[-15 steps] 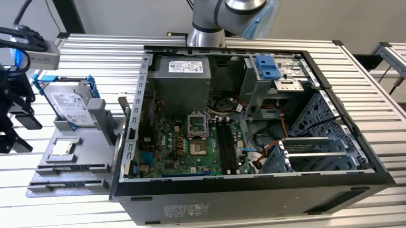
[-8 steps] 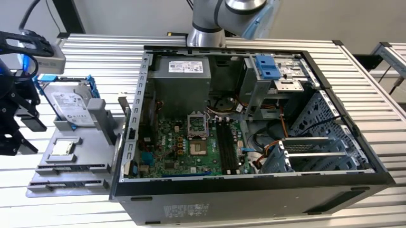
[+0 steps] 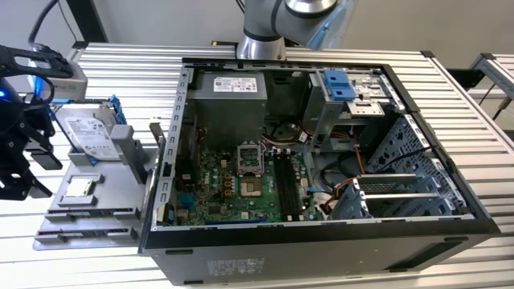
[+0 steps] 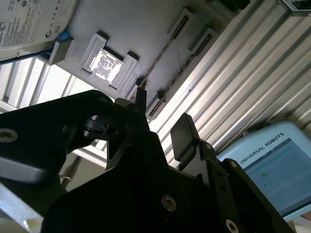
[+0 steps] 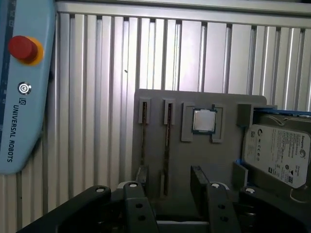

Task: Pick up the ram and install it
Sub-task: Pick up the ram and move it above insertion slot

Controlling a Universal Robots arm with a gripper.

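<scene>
Gripper (image 5: 169,172): spread wide, empty, above holder (image 5: 218,155).
Ram (image 5: 166,141): edge-up in slot near holder's edge.
Risk: off-centre closing could catch neighbouring stick (image 5: 144,131).

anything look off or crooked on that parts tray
nothing stands out: ram stands straight in its slot on the gray tray, square chip lies flat in its recess, hard drive rests in its holder.

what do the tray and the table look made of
Tray: likely plastic with a matte grey finish, going by its flat, even colour and moulded pockets. Table: probably aluminium with a silvery satin finish, going by the long ribbed slats that catch the light.
</scene>
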